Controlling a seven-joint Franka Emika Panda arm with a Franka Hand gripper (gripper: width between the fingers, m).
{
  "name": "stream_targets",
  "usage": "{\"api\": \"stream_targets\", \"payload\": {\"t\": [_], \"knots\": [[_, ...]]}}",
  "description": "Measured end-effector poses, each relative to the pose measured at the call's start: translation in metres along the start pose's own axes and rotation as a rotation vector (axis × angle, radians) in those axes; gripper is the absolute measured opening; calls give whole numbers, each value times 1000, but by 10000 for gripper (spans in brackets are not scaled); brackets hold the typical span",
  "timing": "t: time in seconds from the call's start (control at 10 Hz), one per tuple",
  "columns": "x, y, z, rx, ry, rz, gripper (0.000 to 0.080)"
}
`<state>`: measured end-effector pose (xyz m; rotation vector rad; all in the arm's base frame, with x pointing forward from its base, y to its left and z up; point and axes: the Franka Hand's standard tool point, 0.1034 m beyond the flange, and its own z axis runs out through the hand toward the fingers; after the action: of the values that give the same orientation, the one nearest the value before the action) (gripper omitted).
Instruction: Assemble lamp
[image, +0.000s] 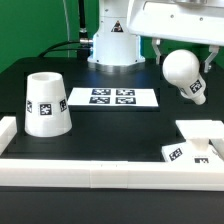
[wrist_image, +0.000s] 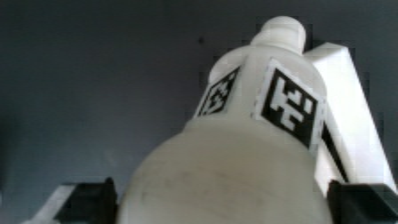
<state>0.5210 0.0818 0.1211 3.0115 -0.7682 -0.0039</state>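
The shade (image: 45, 105) stands upright on the table, just to the exterior view's left of the marker board (image: 112, 97), with its narrow end up. It is on its own and touches no other lamp part.

Up and to the exterior view's right of the marker board, the gripper (image: 184, 56) hangs in the air. Its fingers are pinched on the bulb (image: 178, 70), one on each side. The bulb is clear of the table and tilted. The wrist view shows it (wrist_image: 249, 130) running lengthwise between the jaws, tags facing the camera.

To the right of the marker board and nearer the camera, the base (image: 205, 130) lies flat against the long white rail (image: 100, 168). Nothing is fitted into it.

As I judge it, assembly has barely begun, since no two parts are joined and only the bulb is picked up. The bulb has to be carried to the base and seated there. The shade must then be fetched from the far side of the marker board and set over the bulb.
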Motion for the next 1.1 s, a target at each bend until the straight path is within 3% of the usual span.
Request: {"api": "stream_targets", "payload": {"t": [0.3,0.7,1.1], "knots": [[0,1,0,-10,1,-60,577],[9,-2,-17,-91,-52,-295,577],[10,-3,-16,-91,-53,-294,577]]}}
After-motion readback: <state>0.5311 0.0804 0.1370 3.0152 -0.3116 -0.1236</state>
